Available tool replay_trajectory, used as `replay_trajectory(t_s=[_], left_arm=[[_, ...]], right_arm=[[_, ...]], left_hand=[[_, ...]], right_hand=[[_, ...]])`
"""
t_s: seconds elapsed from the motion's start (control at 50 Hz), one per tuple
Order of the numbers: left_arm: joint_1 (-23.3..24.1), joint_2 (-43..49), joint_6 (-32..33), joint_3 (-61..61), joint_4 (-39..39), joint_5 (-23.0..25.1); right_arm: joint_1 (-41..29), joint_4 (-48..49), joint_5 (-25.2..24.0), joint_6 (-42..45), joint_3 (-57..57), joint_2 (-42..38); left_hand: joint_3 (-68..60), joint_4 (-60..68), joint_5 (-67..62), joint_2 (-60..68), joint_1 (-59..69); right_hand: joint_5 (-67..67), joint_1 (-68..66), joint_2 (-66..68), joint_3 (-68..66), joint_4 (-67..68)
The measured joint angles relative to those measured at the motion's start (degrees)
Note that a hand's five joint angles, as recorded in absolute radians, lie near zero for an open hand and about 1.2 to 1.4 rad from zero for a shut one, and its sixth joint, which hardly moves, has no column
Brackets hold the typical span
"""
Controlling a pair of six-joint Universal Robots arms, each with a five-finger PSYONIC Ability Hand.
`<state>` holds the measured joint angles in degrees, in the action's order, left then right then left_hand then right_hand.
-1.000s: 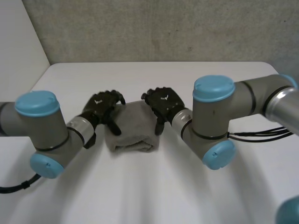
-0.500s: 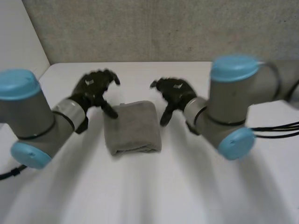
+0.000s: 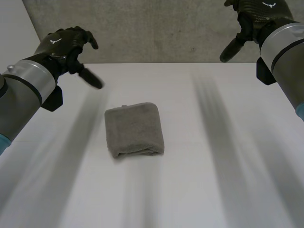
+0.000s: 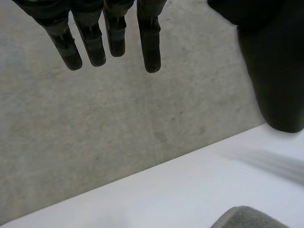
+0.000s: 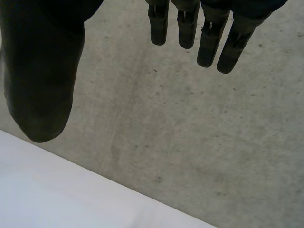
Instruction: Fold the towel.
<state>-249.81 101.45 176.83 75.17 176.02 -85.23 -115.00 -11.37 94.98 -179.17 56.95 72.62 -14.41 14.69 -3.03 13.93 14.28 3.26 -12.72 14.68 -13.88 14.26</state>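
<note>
Left robot hand [image 3: 64, 45] and right robot hand [image 3: 254, 12] have lifted off the towel [image 3: 134, 129], fingers loose, empty; towel lies folded; task looks done.

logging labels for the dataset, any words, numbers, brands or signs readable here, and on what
No words or numbers can be read anywhere.
Left hand: a small white mark on its back, a symbol with no letters.
Right hand: the same kind of white mark, no letters.
Towel and table: no print to be seen.

Grey towel [image 3: 134, 129] — folded into a compact rectangle, lying flat mid-table.
</note>
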Motion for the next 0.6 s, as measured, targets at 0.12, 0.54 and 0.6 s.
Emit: replay_trajectory(t_s=[0.12, 0.54, 0.6], left_arm=[[0.07, 0.14, -0.54, -0.4, -0.66, -2.72], [0.27, 0.31, -4.63, -0.03, -1.13, -2.3], [0.22, 0.52, -4.83, 0.22, -0.72, -2.1]], right_arm=[[-0.07, -1.45, 1.43, 1.61, -0.03, -0.05], [2.25, -5.1, -0.91, 1.87, 3.98, -1.75], [2.29, -4.87, -1.16, 1.9, 4.02, -2.25]], left_hand=[[0.0, 0.0, 0.02, 0.0, 0.0], [0.0, 0.0, 0.12, 0.0, 0.0], [0.0, 0.0, 0.14, 0.0, 0.0]], right_hand=[[0.0, 0.0, 0.0, 0.0, 0.0], [0.0, 0.0, 0.0, 0.0, 0.0], [0.0, 0.0, 0.0, 0.0, 0.0]])
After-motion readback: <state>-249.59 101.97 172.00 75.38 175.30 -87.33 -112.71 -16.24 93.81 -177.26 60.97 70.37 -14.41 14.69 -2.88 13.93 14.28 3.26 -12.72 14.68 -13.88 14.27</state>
